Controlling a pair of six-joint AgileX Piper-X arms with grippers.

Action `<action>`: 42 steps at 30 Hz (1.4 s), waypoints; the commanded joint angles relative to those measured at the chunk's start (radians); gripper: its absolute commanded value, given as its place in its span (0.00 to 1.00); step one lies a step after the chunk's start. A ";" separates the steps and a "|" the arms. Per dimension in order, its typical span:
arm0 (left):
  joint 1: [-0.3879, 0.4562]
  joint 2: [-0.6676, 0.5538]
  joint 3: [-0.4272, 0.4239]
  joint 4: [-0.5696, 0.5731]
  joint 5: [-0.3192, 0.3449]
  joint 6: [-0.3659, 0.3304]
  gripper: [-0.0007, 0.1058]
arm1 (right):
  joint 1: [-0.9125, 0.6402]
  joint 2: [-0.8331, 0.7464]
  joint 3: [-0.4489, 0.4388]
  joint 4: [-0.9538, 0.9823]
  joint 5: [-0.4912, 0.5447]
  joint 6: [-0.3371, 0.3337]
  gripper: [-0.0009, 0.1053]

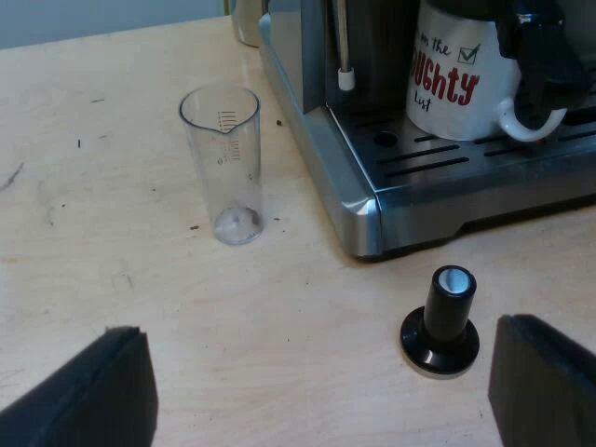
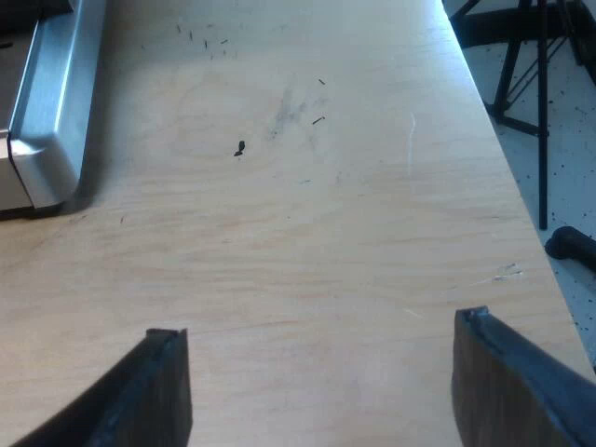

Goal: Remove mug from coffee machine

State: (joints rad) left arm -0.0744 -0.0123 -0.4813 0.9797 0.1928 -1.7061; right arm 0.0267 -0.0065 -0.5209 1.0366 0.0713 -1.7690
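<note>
Though partly hidden, mug (image 1: 451, 110) on machine (image 1: 315, 154)

White ceramic mug with red lettering (image 1: 456, 79) stands upright on the slotted metal drip tray (image 1: 438, 164) of the stainless-steel espresso machine (image 1: 307, 121). Clear plastic measuring glass (image 1: 223, 168) stands upright on the pale wooden table (image 1: 93, 186), just beside the machine's corner. Black-knobbed tamper (image 1: 440, 321) stands on the table before the tray's front edge, apart from it.

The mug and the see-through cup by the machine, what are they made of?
The mug looks like glossy white ceramic: it shines and carries printed letters. The measuring glass is clear, with printed marks; plastic or glass, I cannot tell.
</note>
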 commanded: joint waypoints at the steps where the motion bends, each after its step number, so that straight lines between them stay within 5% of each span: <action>1: 0.002 -0.039 -0.005 -0.016 0.002 0.007 0.75 | 0.000 -0.044 -0.008 -0.008 -0.001 -0.006 0.59; 18: 0.002 -0.039 -0.005 -0.020 0.005 0.005 0.75 | 0.000 -0.044 -0.008 -0.010 -0.001 -0.006 0.59; 29: 0.002 -0.029 -0.007 -0.126 0.005 -0.002 0.75 | 0.000 0.005 -0.098 -0.010 -0.012 -0.012 0.59; 36: -0.001 0.024 -0.014 -0.154 0.029 -0.007 0.75 | 0.000 0.134 -0.195 -0.010 -0.118 -0.100 0.59; 42: -0.001 0.073 -0.025 -0.219 0.082 -0.085 0.75 | 0.000 0.258 -0.278 -0.010 -0.281 -0.165 0.59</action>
State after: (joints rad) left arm -0.0744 0.0533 -0.4980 0.7870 0.2579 -1.7607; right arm 0.0267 0.2474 -0.7820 1.0366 -0.1795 -1.9092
